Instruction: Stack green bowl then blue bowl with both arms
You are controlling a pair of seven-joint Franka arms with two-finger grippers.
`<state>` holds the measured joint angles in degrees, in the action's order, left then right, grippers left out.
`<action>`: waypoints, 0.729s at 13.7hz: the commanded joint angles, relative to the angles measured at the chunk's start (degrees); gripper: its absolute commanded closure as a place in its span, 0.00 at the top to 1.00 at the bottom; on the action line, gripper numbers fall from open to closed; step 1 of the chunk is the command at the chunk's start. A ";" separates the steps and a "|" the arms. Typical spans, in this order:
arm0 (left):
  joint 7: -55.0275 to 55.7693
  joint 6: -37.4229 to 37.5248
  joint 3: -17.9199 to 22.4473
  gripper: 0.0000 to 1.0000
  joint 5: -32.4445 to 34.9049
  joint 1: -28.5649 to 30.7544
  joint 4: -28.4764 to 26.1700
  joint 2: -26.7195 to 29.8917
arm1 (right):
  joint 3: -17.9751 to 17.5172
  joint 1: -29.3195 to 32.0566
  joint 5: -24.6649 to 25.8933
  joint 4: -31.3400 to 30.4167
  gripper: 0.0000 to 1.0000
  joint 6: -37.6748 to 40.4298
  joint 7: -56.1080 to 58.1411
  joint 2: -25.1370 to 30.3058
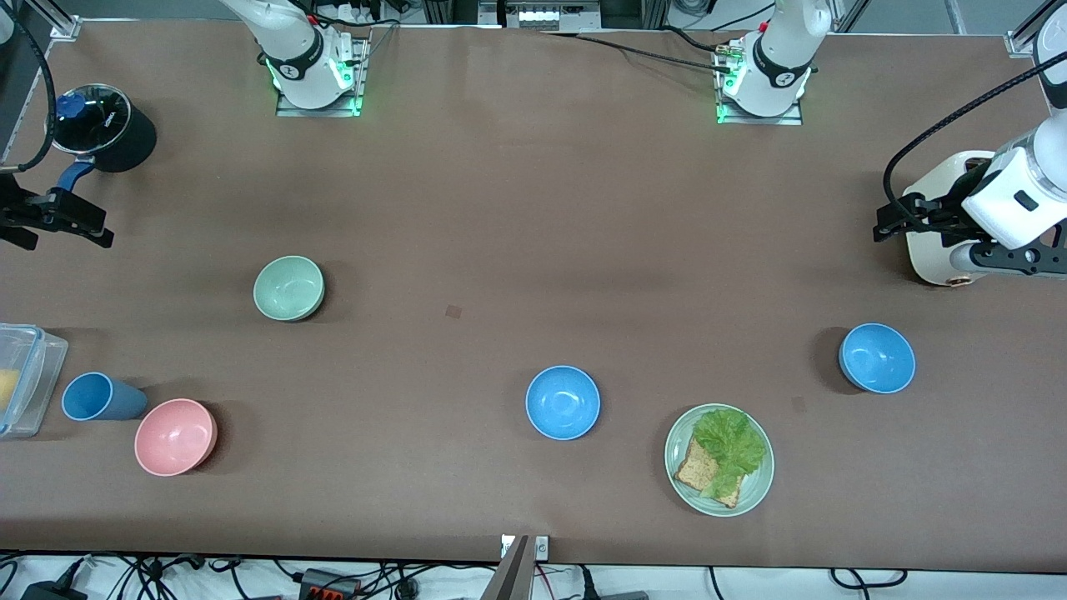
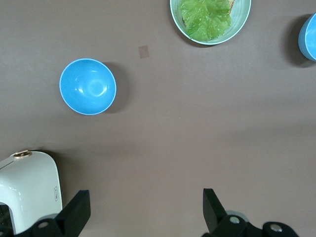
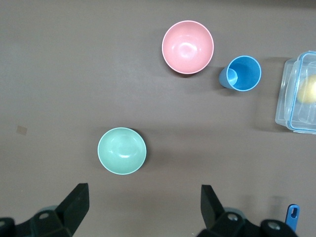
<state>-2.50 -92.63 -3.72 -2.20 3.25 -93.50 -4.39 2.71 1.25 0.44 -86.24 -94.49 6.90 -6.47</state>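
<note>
The green bowl (image 1: 288,287) (image 3: 122,150) stands upright toward the right arm's end of the table. One blue bowl (image 1: 563,402) (image 2: 310,37) sits near the table's middle, nearer the front camera. A second blue bowl (image 1: 877,357) (image 2: 88,86) sits toward the left arm's end. All three bowls stand apart from each other. My right gripper (image 1: 104,229) (image 3: 144,205) hangs open and empty over the table at its own end, next to a black pot. My left gripper (image 1: 890,218) (image 2: 146,207) hangs open and empty beside a white toaster.
A pink bowl (image 1: 175,437), a blue cup (image 1: 100,397) and a clear container (image 1: 21,379) crowd the right arm's end. The black pot (image 1: 100,125) stands farther back there. A pale-green plate (image 1: 754,492) with lettuce and bread lies between the blue bowls. The white toaster (image 1: 942,217) stands at the left arm's end.
</note>
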 commanded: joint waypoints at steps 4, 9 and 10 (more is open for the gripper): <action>-0.75 1.31 0.12 1.00 -1.05 -0.35 1.66 -0.79 | -0.16 -0.28 0.52 -0.42 1.00 0.53 0.31 0.41; -0.92 1.31 0.12 1.00 -1.05 -0.35 1.66 -0.79 | -0.16 -0.28 0.44 -0.42 1.00 0.01 0.31 -0.03; -0.84 1.31 0.12 1.00 -1.05 -0.35 1.66 -0.79 | -0.16 -0.28 0.44 -0.42 1.00 0.01 0.31 -0.03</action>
<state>-2.52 -92.46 -3.73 -2.20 2.93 -93.50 -4.40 2.70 1.14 0.44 -86.50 -94.35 6.90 -6.57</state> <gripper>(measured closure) 0.000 0.000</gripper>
